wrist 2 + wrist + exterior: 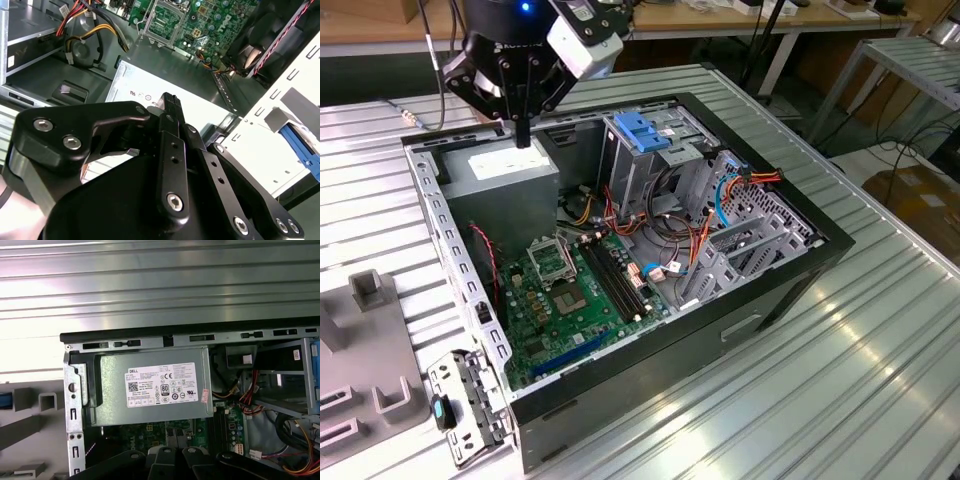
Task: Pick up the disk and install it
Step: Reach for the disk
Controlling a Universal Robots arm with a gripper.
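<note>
On the ribbed table [880, 380], the disk [470, 405] lies beside the open case [740, 330], not yet picked up. The tool [523, 135] hangs over the power supply [505, 170], closed and empty.

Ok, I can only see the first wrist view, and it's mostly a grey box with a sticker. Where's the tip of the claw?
Observer: In the exterior view the gripper hangs over that box, the power supply, shut and holding nothing.
Operator: What's the blue bit at the edge of my picture?
Observer: Most likely the blue latch, which lies on top of the tall drive cage.
Operator: And the green board I can barely see?
Observer: That's the motherboard. Its processor socket sits uncovered, with nothing mounted over it.
</note>
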